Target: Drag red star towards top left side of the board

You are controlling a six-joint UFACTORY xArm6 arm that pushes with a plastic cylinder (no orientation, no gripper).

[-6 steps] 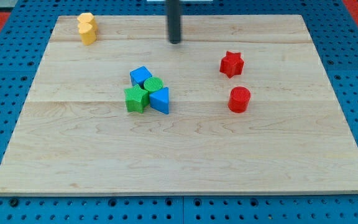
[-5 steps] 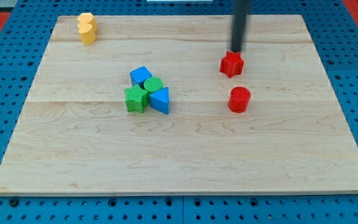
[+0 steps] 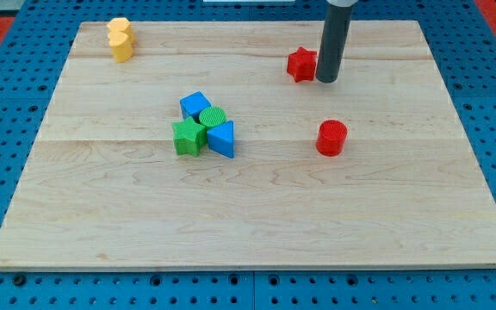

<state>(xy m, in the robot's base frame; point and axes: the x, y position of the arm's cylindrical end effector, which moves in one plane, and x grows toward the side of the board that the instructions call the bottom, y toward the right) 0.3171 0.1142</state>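
The red star (image 3: 300, 65) lies on the wooden board (image 3: 248, 207) near the view's top, right of centre. My tip (image 3: 326, 79) stands on the board just to the star's right, touching or nearly touching it. The dark rod rises from the tip out of the view's top.
A red cylinder (image 3: 331, 138) stands below my tip. A cluster of a blue cube (image 3: 195, 105), a green cylinder (image 3: 213, 118), a green star (image 3: 189, 136) and a blue triangle (image 3: 222, 138) sits left of centre. A yellow block (image 3: 120, 39) is at the top left corner.
My tip swung from the top middle to the right, moved level to the star's right side, and the red star has slid up and to the left.
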